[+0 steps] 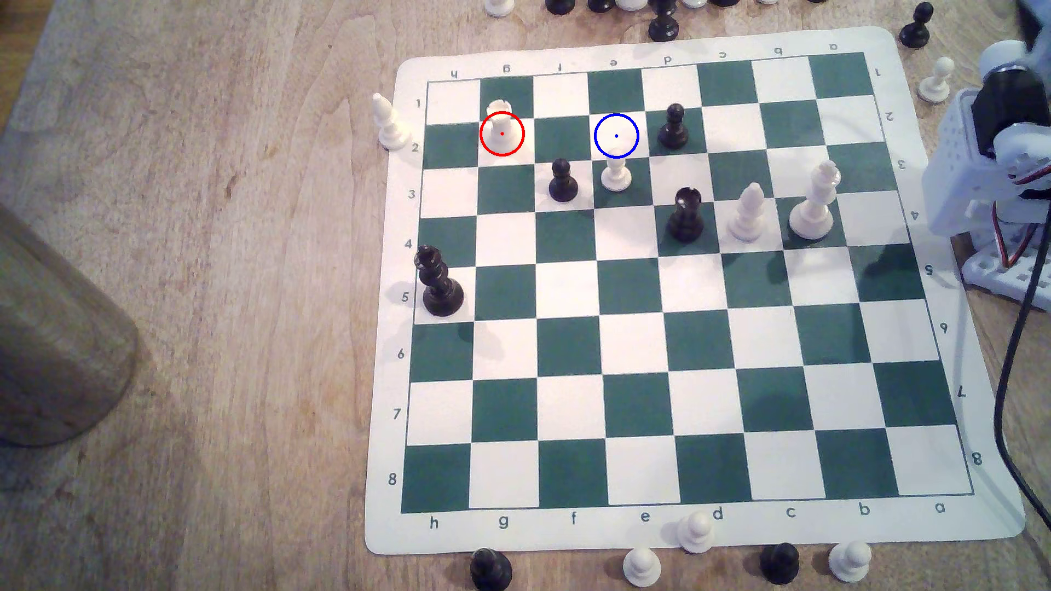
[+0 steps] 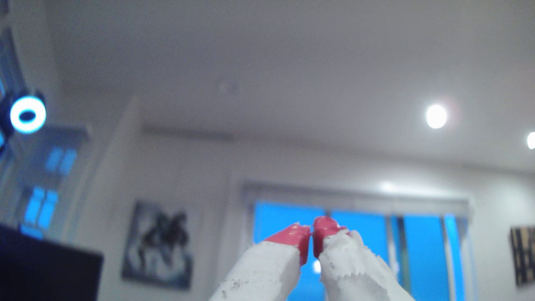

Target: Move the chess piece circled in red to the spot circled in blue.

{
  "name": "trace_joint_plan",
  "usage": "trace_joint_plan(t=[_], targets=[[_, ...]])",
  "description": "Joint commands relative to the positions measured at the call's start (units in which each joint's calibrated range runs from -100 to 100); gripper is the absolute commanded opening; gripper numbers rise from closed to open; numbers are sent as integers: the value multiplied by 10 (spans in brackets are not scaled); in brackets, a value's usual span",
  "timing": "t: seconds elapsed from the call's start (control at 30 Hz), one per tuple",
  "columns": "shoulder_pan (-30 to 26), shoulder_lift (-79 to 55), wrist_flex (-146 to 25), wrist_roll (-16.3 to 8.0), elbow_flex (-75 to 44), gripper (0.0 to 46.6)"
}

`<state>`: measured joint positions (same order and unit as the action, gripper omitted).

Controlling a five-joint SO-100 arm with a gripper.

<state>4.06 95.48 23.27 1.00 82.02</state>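
Wrist view shows the hand [image 2: 312, 231] raised toward the ceiling, red fingertips [image 2: 292, 236] nearly touching, holding nothing. The white rook [image 1: 500, 126] stands far from it, inside its red ring. I judge no step has begun: next the hand must descend, open and reach toward the rook; the blue-ringed square [image 1: 616, 136] is free.

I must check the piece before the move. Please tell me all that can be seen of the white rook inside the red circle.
The white rook is a stout cream tower, plastic by its look, with a notched flat crown. It stands upright on a white square in row 2, column g, near the exterior view's upper left part of the board. A thin red ring with a red dot is drawn over it. Nothing touches it except the board.
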Motion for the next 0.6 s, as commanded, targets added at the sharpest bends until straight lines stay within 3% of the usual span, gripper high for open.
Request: trace_joint_plan(t=[0.0, 0.3, 0.33, 0.4, 0.57], targets=[[48, 1, -290, -2, -108, 2], [50, -130, -538, -6, -157, 2], [48, -175, -546, -8, -167, 2], [47, -235, -551, -36, -193, 2], [55, -425, -585, -40, -310, 2]])
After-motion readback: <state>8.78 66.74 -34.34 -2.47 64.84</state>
